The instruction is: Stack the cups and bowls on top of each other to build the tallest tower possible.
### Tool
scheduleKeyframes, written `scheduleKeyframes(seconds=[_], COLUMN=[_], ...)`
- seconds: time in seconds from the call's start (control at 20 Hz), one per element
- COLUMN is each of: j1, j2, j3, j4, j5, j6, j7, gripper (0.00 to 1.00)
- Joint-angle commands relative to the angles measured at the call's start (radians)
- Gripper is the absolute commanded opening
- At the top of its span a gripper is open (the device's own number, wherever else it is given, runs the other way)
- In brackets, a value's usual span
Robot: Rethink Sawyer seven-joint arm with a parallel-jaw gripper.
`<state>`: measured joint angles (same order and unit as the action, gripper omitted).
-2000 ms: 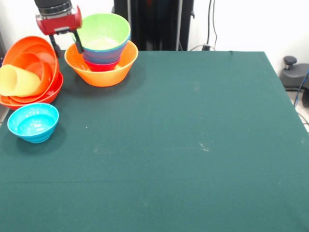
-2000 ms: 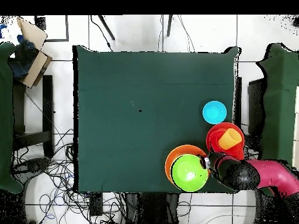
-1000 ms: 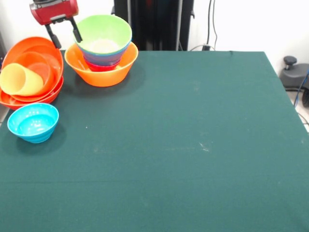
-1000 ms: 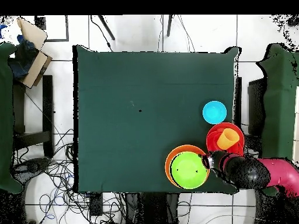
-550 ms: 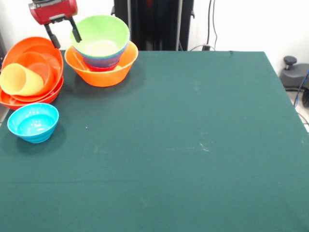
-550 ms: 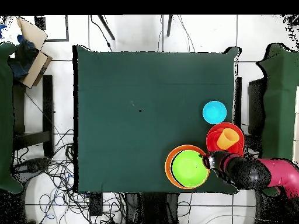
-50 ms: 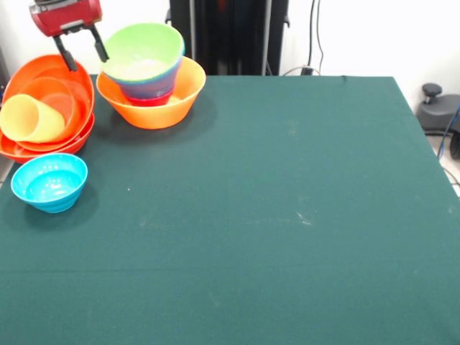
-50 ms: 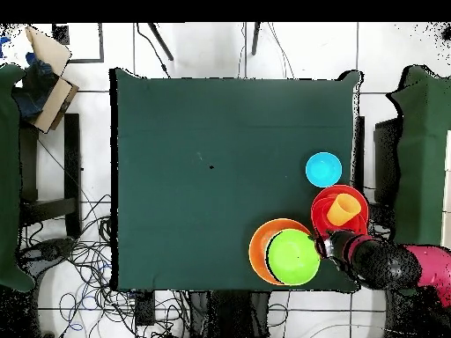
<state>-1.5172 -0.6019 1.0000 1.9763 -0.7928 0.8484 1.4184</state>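
Listing what you have on the green tabletop [image 7: 287, 215]:

Claw [image 7: 80, 49]: red housing with two dark fingers spread apart and holding nothing. It hangs above the tabletop's corner, between the tower and the red-orange bowls, just beside the lime green bowl's rim; you cannot tell whether it touches that rim.

Tower [image 7: 151, 90]: a large light-orange bowl [image 7: 169, 108] at the bottom, then a red bowl [image 7: 149, 99], a blue bowl [image 7: 149, 86], and the lime green bowl [image 7: 142, 50] on top. The lime green bowl sits tilted, leaning toward the claw side.

Red-orange bowls [image 7: 43, 115]: a nested pile at the tabletop's edge, tipped up on one side. The pale-yellow cup [image 7: 27, 118] lies on its side inside them.

Cyan bowl [image 7: 49, 182]: upright and alone on the cloth, near the red-orange pile but apart from it.

From overhead you see the same cluster in one corner: lime green bowl [image 8: 293, 255], cup [image 8: 344, 209], cyan bowl [image 8: 323, 168].
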Motion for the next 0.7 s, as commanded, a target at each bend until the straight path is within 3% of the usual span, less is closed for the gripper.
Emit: scheduleKeyframes(seconds=[0.05, 0.7], j1=[0.029, 0.15], j2=[0.056, 0.268], j3=[-0.02, -0.073], j4=[-0.098, -0.272], j5=[-0.065, -0.189], j6=[0.099, 0.001], j7=[-0.389, -0.477], gripper=[1.0, 1.0])
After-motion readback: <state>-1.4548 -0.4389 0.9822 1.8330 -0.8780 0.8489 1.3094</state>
